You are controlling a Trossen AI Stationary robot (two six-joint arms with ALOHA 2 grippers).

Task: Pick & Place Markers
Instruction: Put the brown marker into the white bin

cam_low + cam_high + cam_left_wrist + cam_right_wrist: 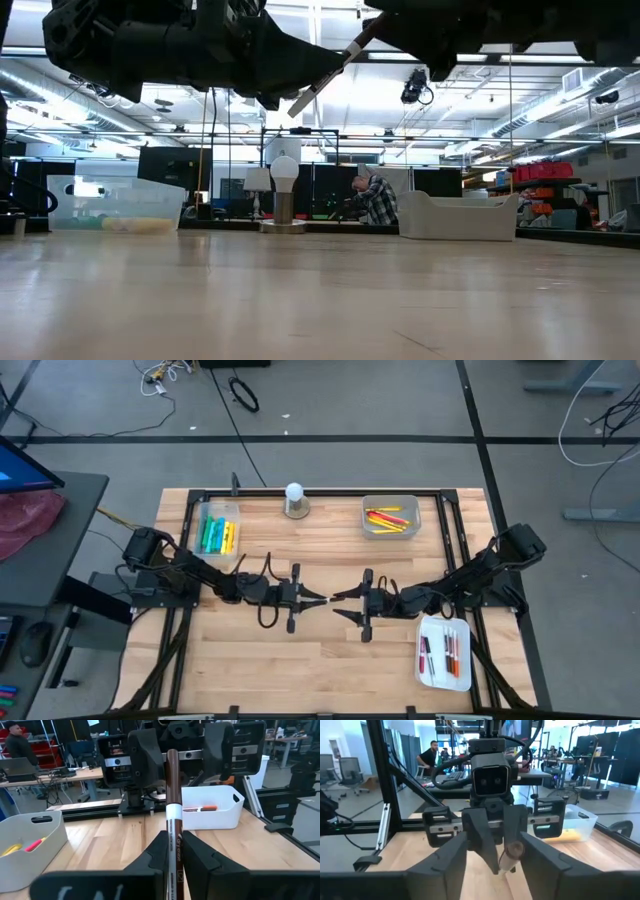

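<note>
My left gripper [312, 599] is pinched on a brown marker [173, 805], its fingers [156, 851] pressed against the white barrel, and my right gripper [348, 606] faces it across the middle of the table [300, 660] with its fingers spread wide, one on either side of the marker's brown-capped end. From the low camera the marker hangs tilted above the wood, well clear of the surface. In the right wrist view the round end of the marker sits between my open fingers [540, 855], though I cannot tell from it whether either finger touches the barrel.

The clear tray [216, 512] at the table's far left corner holds green, yellow and blue markers [214, 536]. The tray at far right [425, 520] holds yellow and red ones [388, 519]. The white tray [428, 670] near my right arm's base carries a few red and dark markers [452, 651] lying side by side. A white ball on a round base [294, 499] stands at the far edge between the two far trays. A person in a plaid shirt [376, 199] sits in the room beyond the table.
</note>
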